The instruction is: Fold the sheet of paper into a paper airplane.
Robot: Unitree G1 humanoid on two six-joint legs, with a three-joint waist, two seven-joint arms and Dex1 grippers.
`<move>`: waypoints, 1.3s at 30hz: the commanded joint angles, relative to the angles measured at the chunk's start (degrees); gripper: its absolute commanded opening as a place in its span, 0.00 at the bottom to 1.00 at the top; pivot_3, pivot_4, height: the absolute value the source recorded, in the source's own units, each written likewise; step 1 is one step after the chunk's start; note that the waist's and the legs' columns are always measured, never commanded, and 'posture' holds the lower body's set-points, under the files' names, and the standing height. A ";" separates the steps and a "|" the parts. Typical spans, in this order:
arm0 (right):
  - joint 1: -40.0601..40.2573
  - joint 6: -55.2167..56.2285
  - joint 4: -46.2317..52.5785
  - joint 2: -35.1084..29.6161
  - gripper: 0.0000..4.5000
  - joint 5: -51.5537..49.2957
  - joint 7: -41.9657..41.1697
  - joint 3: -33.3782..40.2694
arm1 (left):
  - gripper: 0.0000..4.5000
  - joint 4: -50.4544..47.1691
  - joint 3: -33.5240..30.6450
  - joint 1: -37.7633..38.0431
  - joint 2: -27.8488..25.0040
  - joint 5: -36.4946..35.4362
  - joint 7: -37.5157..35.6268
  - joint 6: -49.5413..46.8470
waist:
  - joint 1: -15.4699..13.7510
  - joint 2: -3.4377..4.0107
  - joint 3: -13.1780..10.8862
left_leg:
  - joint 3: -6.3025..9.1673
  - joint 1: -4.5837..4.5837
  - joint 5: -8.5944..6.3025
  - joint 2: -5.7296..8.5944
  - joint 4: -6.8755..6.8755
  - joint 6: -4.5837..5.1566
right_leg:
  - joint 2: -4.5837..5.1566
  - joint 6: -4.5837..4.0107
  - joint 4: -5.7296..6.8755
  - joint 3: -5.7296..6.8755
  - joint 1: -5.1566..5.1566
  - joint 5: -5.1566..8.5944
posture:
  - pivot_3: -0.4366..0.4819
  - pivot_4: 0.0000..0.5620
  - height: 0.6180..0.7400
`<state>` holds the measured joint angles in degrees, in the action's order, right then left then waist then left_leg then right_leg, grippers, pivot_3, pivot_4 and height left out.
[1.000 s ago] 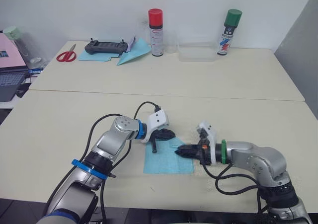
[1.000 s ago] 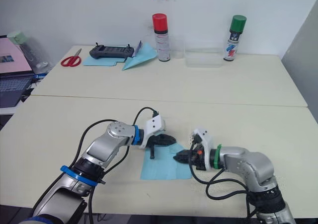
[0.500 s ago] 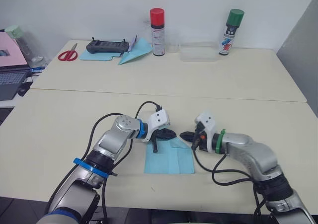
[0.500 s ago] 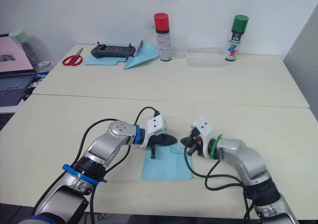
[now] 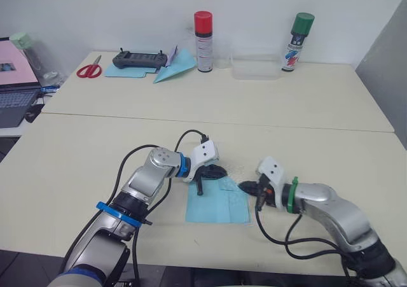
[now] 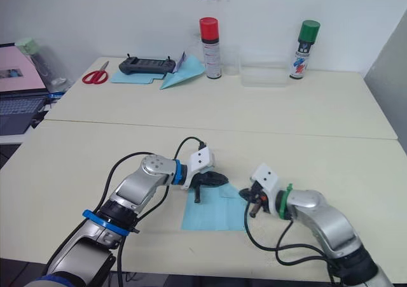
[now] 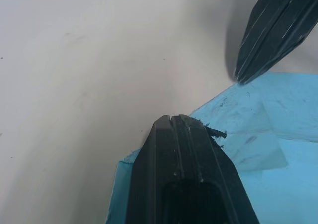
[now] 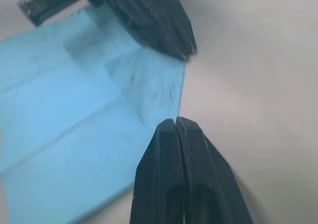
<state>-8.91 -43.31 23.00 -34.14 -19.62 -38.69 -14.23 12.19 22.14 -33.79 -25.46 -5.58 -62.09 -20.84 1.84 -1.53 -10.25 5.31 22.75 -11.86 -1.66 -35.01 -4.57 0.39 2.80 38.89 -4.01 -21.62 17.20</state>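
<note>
We see the sheet of paper (image 5: 217, 203) lying flat near the front edge of the table (image 5: 95, 153), between our two grippers, in the same spot as a second ago. Our left gripper (image 5: 205, 180) stays at the middle of the sheet's far edge, fingers closed together and holding nothing. Our right gripper (image 5: 245, 186), which half a second ago sat higher by the far right corner, has dropped back to the sheet's right edge, fingers also closed tight and empty.
</note>
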 commanded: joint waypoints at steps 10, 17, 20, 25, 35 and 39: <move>-3.33 9.59 -2.44 7.53 0.01 -1.57 -1.71 2.37 | 0.00 2.08 0.77 0.11 -0.13 2.22 -0.35 0.35 | 0.08 0.00 -0.02 | 0.02 -0.02 0.00 0.00 0.00 0.00 | -0.02 0.00 -0.01 0.01 0.03 0.00 | 0.48 0.27 1.00; -2.93 9.91 -6.58 7.71 0.01 4.75 -1.59 -5.30 | 0.00 -0.74 -0.53 -0.28 -0.22 1.27 -0.15 0.48 | 0.05 0.00 -0.02 | 0.05 0.06 0.00 0.00 0.00 0.00 | -0.02 -0.01 0.01 0.02 -0.04 0.00 | 0.48 0.27 1.00; -2.72 10.23 -7.25 7.11 0.01 6.09 -2.28 -6.74 | 0.00 -3.07 -1.81 -0.77 -0.30 0.42 0.47 -0.17 | 0.06 0.00 -0.02 | 0.09 0.06 0.00 0.00 0.00 0.00 | -0.03 -0.01 0.03 0.05 -0.05 0.00 | 0.48 0.27 1.00; -3.63 11.59 -9.95 7.22 0.01 7.84 -2.54 -7.19 | 0.00 -6.55 -3.23 -0.72 1.78 -2.20 1.75 -3.46 | 0.10 0.00 -0.02 | 0.08 0.10 0.00 -0.01 0.01 0.00 | -0.04 -0.01 0.03 0.05 -0.09 0.00 | 0.48 0.27 1.00; -2.82 11.71 -9.91 7.19 0.01 8.66 -2.44 -6.85 | 0.00 -6.31 0.67 4.17 -0.50 3.20 3.75 -3.04 | 0.15 -0.01 0.00 | 0.11 0.01 0.00 -0.02 0.00 0.00 | -0.04 -0.01 0.06 0.05 -0.03 0.00 | 0.48 0.27 1.00; -2.48 11.46 -9.62 7.28 0.01 8.80 -2.12 -7.10 | 0.00 -0.26 -2.31 2.10 -0.77 6.66 10.90 1.13 | 0.12 -0.01 0.00 | 0.11 -0.09 0.00 -0.02 0.00 0.00 | -0.04 -0.01 0.06 0.05 0.07 0.00 | 0.48 0.27 1.00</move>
<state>-12.45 -30.60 14.10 -26.19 -12.36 -41.05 -20.61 8.11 22.14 -30.99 -25.03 -2.27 -55.69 -20.13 1.95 -1.54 -10.26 5.42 22.59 -11.86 -1.68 -35.01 -4.57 0.35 2.79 38.95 -3.97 -21.48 17.20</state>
